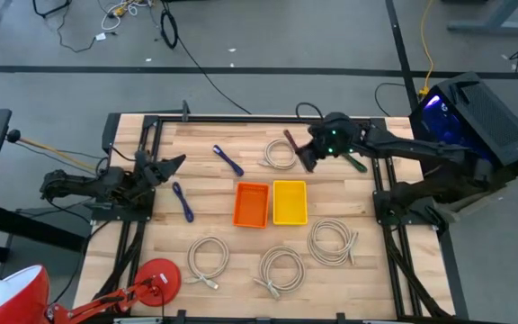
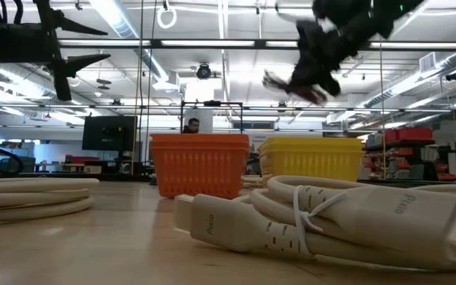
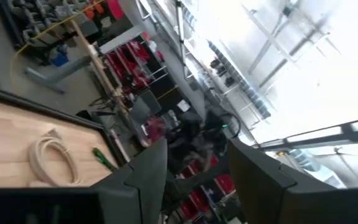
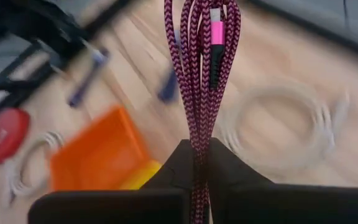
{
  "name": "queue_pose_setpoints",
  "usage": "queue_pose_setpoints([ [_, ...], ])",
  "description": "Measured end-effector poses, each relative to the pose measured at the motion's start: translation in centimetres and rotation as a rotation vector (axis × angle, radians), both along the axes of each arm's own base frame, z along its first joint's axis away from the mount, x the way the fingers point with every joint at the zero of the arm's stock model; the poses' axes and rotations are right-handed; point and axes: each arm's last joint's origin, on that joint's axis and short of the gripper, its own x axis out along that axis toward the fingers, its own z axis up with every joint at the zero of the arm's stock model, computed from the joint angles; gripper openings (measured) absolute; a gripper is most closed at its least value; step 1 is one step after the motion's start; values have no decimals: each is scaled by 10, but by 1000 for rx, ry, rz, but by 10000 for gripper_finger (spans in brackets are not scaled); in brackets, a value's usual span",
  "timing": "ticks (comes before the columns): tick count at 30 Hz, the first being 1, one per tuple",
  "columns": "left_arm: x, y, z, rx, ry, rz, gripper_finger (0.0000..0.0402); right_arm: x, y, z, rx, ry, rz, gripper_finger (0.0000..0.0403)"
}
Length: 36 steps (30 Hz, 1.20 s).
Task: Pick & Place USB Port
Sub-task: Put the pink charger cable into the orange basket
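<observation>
My right gripper fingers clamped on the pink braided USB cable, lifted above the desk. Carry step underway; next, bring it to the middle, hand to left gripper. Left gripper fingers apart, moving at desk's left side.

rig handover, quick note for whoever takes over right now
Right claw: shut on the pink braided cable, lifted above the table's far side, beside a white coiled cable.
Left claw: open, moving at the left side.
Orange bin and yellow bin sit mid-table, both look empty. Two blue cables lie left of them.
Done: pink cable picked.
Left: place it in a bin.
</observation>
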Motion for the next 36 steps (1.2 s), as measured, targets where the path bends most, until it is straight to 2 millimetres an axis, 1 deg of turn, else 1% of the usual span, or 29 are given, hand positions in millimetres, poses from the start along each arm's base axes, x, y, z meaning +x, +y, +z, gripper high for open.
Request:
queue_pose_setpoints([
  [1, 0, 0, 7, 15, -9, -8, 177, 5, 4, 11, -26, -16, 17, 14],
  [2, -1, -1, 19, 56, -23, -12, 177, 9, 7, 20, -45, -26, 29, 14],
  [4, -4, -1, 55, 168, -31, 8, 177, 17, 12, 32, -79, -44, 48, 14],
  [6, 1, -2, 89, 287, 56, 50, 177, 22, 13, 37, -97, -44, 52, 14],
  [9, 23, -5, 125, 425, 296, 55, 177, 30, 13, 38, -103, -46, 65, 14],
  [11, 41, -6, 136, 447, 453, 27, 177, 35, 16, 39, -102, -63, 82, 14],
  [12, 53, -6, 141, 450, 499, 5, 177, 37, 19, 41, -96, -84, 99, 14],
  [14, 78, -6, 144, 474, 561, -59, 177, 41, 26, 45, -85, -135, 136, 14],
  [17, 114, -2, 142, 519, 634, -140, 177, 47, 39, 52, -97, -207, 183, 14],
  [18, 124, 1, 141, 521, 652, -157, 177, 49, 43, 54, -99, -229, 195, 14],
  [21, 145, 12, 141, 523, 659, -220, 177, 52, 53, 57, -92, -269, 224, 14],
  [25, 162, 26, 145, 544, 563, -263, 177, 54, 68, 60, -106, -299, 250, 14],
  [27, 168, 32, 143, 533, 530, -289, 177, 52, 73, 64, -119, -315, 244, 14],
  [31, 179, 37, 139, 519, 479, -331, 177, 53, 73, 66, -130, -338, 239, 14],
  [34, 186, 37, 143, 540, 381, -338, 177, 54, 74, 67, -130, -345, 244, 14],
  [36, 189, 37, 144, 551, 353, -339, 177, 54, 75, 66, -131, -340, 251, 14],
])
